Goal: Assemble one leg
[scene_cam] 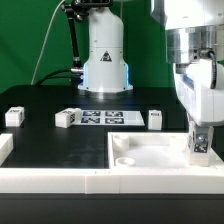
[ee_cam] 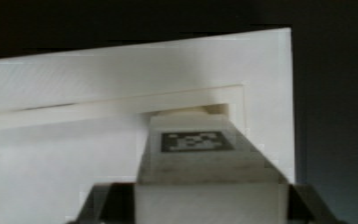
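Gripper fingers (scene_cam: 200,138) stand closed on a leg (scene_cam: 200,146), a small white block with a black-and-white tag on the face toward the camera. The held leg hangs upright over the corner of the large flat white panel (scene_cam: 150,152) at the exterior view's right; whether its lower end touches the panel I cannot tell. In the wrist view the same leg (ee_cam: 195,150) juts out between the two dark finger pads (ee_cam: 105,205), its tagged face up, its far end against a raised edge of the panel (ee_cam: 87,85).

Beyond the panel, on the black table (scene_cam: 50,140), lies the marker board (scene_cam: 112,118). Three more legs lie near it: one just beside its left end (scene_cam: 66,118), one just off its right end (scene_cam: 155,119), one well apart at the exterior view's far left (scene_cam: 13,116).
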Tool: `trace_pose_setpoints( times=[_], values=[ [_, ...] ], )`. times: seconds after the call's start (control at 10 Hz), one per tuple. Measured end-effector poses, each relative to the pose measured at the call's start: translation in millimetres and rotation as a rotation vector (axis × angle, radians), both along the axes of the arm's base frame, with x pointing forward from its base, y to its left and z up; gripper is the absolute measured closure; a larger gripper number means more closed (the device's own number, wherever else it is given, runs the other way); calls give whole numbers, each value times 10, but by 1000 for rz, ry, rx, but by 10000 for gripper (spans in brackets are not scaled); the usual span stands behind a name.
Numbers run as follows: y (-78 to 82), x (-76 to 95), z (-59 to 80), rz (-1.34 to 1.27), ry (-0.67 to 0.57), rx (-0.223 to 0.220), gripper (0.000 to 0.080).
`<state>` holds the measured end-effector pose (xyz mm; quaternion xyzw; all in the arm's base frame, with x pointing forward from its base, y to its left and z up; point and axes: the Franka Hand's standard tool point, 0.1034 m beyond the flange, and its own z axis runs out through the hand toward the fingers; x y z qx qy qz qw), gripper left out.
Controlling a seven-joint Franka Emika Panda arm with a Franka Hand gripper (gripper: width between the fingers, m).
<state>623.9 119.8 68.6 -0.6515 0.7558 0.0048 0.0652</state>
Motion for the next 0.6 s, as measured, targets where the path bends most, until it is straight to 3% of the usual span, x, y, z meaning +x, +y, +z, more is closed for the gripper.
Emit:
trace_pose_setpoints(
  times=[0.1,0.2,0.3,0.4,0.5,0.6],
  values=[
    [-1,1,0,0,0,2,505],
    [2,0,-1,51,-5,-3,415],
    [9,-1,-2,50,-5,0,415],
    [1,0,4,116,-7,-5,222],
    [-8,-15,12,265,5,-9,172],
    [2,-2,27,387,-7,-17,172]
  ],
)
